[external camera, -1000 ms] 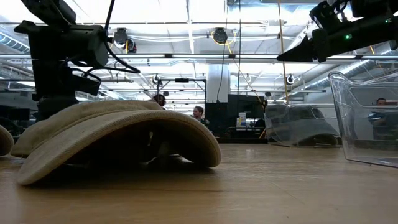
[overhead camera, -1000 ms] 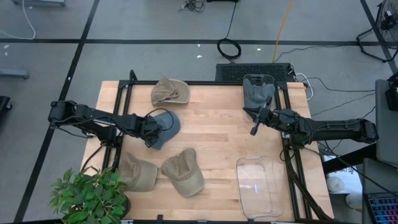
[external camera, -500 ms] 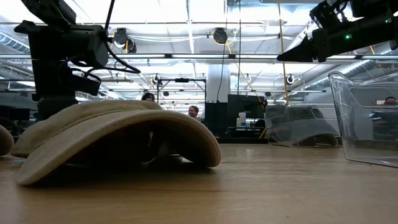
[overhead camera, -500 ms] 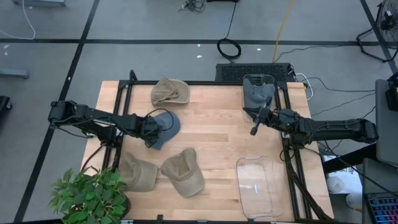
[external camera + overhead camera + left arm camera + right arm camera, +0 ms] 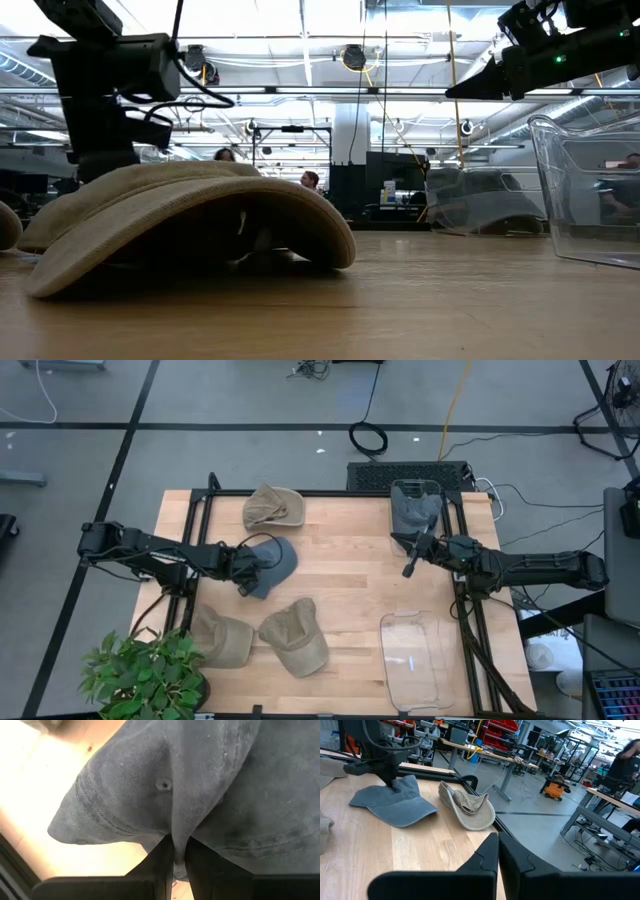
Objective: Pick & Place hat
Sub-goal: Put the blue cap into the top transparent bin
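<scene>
Left claw (image 5: 178, 851) pinches grey hat (image 5: 272, 565), seemingly beside tan hats (image 5: 294, 636).

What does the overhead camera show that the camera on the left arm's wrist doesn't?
Only the high view shows the whole table: three tan hats, a potted plant, two clear bins, and the right tool hovering shut at the edge of the far bin. Only the left wrist view shows the cloth pinched between the left tool's fingers, plus a stitched eyelet. Both show the grey cap held by the left tool.
</scene>
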